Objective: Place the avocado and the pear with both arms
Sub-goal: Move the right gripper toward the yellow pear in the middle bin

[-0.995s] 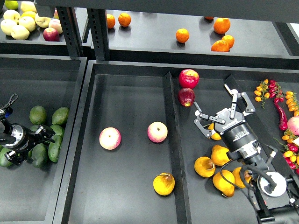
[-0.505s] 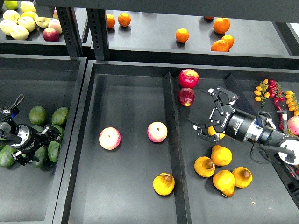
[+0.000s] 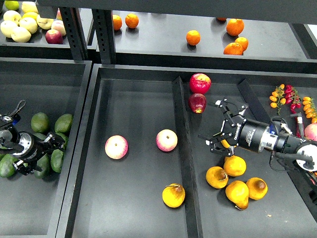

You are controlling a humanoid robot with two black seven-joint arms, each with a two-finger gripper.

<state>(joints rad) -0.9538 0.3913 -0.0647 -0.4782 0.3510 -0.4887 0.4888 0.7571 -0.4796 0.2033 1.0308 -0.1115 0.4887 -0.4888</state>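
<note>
A lone pear (image 3: pixel 174 195) lies in the center tray's (image 3: pixel 133 218) near right corner, with 5 more in the right compartment. The right gripper (image 3: pixel 216 130) hovers there, prongs spread wide above a partly hidden yellow fruit (image 3: pixel 227 143). At far left, the left gripper (image 3: pixel 49 148) sits among the avocados (image 3: pixel 63 123); its finger state I cannot tell.

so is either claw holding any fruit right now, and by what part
The right claw is open and empty, above a yellow pear. The left claw sits among the avocados; whether it holds one cannot be told.
</note>
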